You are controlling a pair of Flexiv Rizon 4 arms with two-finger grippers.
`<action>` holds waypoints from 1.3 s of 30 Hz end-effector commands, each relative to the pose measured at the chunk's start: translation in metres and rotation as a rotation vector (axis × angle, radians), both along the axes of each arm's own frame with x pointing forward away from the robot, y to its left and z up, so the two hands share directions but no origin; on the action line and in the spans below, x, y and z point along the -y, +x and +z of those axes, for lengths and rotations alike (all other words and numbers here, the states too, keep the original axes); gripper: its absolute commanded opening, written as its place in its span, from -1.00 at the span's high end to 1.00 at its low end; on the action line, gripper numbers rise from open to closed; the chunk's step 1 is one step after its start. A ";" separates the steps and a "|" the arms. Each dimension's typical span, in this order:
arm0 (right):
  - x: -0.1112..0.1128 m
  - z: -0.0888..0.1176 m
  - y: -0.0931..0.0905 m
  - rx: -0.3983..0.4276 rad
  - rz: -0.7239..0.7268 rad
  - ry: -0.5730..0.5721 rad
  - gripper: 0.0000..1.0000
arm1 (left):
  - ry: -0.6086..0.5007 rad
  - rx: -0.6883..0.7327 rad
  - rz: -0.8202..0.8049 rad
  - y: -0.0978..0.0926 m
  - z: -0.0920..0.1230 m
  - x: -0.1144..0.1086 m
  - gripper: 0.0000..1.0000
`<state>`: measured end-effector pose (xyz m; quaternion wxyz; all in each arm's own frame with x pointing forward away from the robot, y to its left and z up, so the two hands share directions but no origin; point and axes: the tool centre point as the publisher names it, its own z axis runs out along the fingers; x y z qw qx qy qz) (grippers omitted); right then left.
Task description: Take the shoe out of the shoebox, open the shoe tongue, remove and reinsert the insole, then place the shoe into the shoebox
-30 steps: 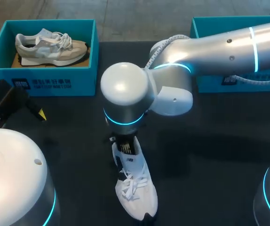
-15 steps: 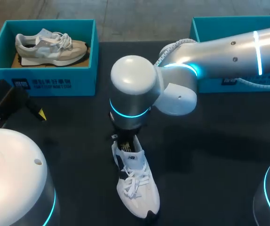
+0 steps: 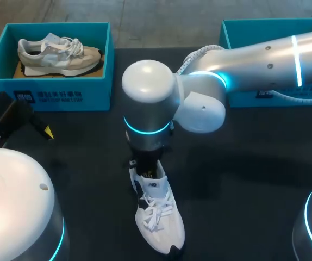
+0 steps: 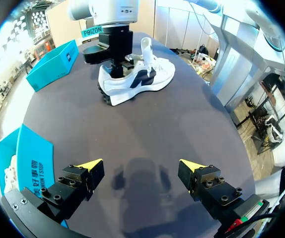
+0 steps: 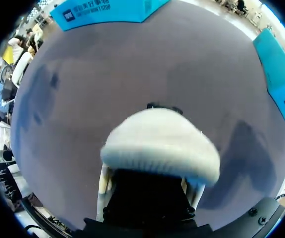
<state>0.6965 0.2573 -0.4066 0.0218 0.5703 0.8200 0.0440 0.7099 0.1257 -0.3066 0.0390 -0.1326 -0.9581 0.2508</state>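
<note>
Right arm has edged sideways over heel since a second ago. Shoebox well behind right gripper. Shoe on table, heel under that gripper; grasp unreadable. Left gripper spread, empty, well apart. Shoe likely light, with soft upper and stiffer heel: take collar.

the head camera sits high behind the robot and looks down on the dark table, with the white shoe near its 6 o'clock edge. the left wrist camera hangs over the table's 9 o'clock side and faces across it past the left gripper, that shoe far off at the gripper's 12 o'clock. the right wrist camera looks down from close above the same shoe.
</note>
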 end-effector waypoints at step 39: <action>0.013 0.043 -0.023 0.091 0.010 -0.038 1.00 | 0.002 0.001 0.000 -0.001 0.000 0.000 -1.00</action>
